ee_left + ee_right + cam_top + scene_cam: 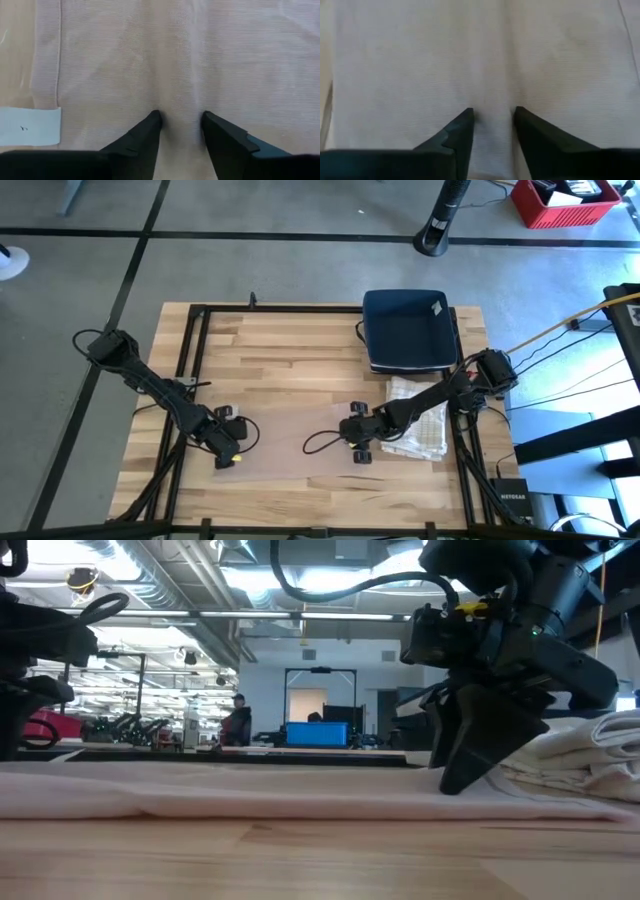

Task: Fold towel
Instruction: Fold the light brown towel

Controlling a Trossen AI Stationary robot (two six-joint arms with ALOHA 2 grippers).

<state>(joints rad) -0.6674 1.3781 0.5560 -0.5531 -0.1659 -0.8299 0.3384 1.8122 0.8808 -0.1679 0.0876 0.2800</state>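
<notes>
Towel [290, 442] lies flat, just beside the folded stack [420, 420]. Left gripper [181, 122] & right gripper [493, 117] press down on it, fingers part-open, pinching cloth ridges. Close fully w/ even bite before lifting.

The towel [290, 442] is a thin, pale pinkish-beige cloth with a fine woven rib, spread flat in one layer on the front middle of the wooden table. A hemmed edge runs along one side, with a small white label [29, 126] beside it. From table height it lies nearly flat with slight ripples, and its far side seems to reach a stack of folded white cloths.
</notes>
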